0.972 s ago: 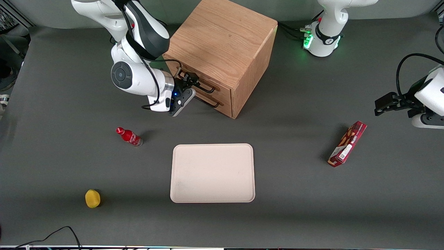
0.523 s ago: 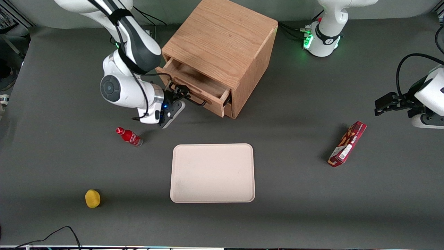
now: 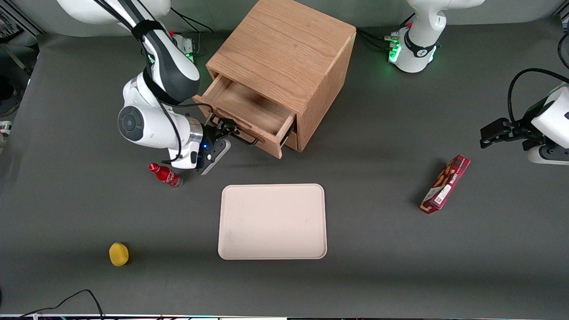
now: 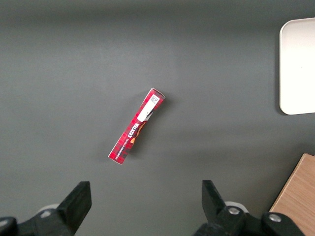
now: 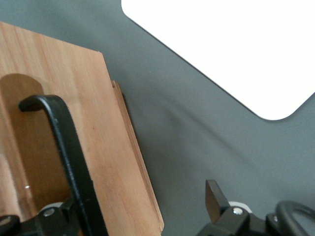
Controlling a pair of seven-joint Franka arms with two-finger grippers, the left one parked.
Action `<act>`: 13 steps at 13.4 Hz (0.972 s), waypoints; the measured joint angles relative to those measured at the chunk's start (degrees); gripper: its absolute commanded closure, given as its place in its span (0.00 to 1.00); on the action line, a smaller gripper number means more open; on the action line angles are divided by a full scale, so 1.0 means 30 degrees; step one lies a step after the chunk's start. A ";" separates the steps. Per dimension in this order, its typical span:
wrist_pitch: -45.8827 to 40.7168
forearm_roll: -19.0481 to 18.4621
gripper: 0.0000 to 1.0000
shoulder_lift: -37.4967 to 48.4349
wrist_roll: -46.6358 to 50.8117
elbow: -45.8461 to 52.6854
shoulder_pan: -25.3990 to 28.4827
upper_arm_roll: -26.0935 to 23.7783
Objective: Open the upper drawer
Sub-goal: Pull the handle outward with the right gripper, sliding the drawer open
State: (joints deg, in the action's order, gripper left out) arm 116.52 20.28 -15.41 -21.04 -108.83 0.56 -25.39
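Front view: gripper (image 3: 224, 130) well above the table in front of the cabinet (image 3: 284, 49), at the black handle (image 3: 242, 138) of the upper drawer (image 3: 249, 111). Right wrist view: fingers (image 5: 215, 196) spread well apart, handle (image 5: 69, 147) in the gap between them and close against one finger, not pinched from both sides; pale drawer front (image 5: 113, 162) just beside it. Upper drawer partly out of the cabinet, its bare wooden floor open to view from above, its front panel standing clear of the cabinet's face. Sliver of the lower drawer (image 3: 291, 140) just under it, flush in the cabinet. Small red bottle (image 3: 165, 174) lying on the table (image 3: 400, 266), nearer the front camera than the cabinet and just beside the arm's wrist. Pale rectangular tray (image 3: 272, 221) flat on the table, nearer the front camera than the cabinet, apart from the drawer. Small yellow round thing (image 3: 118, 254) well apart from the cabinet, nearer the camera again, toward the working arm's end of the table. Red box (image 3: 445, 184) well apart from the cabinet toward the parked arm's end, lying at a slant; same box (image 4: 137, 126) in the left wrist view, alone on the grey surface.
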 measured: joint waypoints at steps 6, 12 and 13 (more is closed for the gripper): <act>-0.1007 -0.0472 0.00 -0.1051 0.0000 0.1730 0.0016 0.0505; -0.1016 -0.1158 0.00 -0.2022 -0.0884 0.2924 0.0021 0.1146; -0.1038 -0.1224 0.00 -0.2188 -0.1116 0.3128 0.0020 0.1317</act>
State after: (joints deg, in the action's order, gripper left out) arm 113.41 16.60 -21.97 -24.39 -99.45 0.62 -21.44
